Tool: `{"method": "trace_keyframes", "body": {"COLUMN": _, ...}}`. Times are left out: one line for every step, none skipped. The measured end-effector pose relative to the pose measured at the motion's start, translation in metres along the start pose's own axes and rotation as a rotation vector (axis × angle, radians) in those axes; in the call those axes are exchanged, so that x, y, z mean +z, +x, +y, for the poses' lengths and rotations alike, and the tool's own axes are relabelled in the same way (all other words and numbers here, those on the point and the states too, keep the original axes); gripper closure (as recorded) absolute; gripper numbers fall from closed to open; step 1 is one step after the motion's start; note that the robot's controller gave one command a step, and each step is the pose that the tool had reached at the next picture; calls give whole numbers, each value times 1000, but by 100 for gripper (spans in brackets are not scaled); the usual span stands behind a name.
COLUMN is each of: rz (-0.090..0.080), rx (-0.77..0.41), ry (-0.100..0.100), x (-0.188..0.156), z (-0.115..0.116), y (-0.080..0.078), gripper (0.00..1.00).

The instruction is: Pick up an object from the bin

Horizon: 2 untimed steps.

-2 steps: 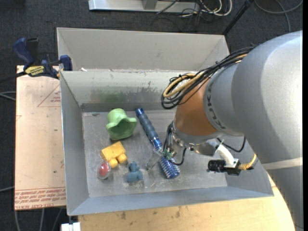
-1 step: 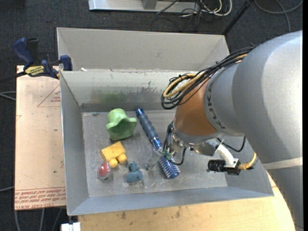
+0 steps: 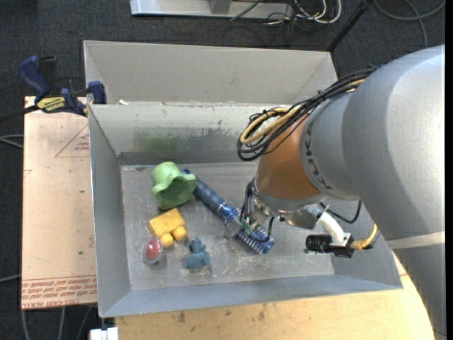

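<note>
Pincer is hanging over the blue brush at the bin's middle.
Whether spread or pinching is not showing; centring across the handle is looking wisest.

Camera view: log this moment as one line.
gripper: low at blue brush | place: middle of bin | hold: cannot tell | to its left: green toy, yellow block

We list, in the bin: cup back left; brush right of it; block, ball, figurine in front.
</note>
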<state>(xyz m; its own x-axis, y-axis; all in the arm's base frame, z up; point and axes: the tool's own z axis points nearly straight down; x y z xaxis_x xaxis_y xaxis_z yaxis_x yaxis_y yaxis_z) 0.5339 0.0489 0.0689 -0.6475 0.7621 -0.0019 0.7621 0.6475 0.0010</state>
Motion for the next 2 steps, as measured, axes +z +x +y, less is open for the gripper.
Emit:
{"method": "trace_keyframes", "body": {"rz": 2, "rx": -3, "ry": 0, "x": -24, "z": 0, "y": 0, "gripper": 100}}
{"method": "trace_keyframes", "body": {"rz": -1, "rx": -6, "ry": -4, "x": -100, "z": 1, "y": -1, "gripper": 100}}
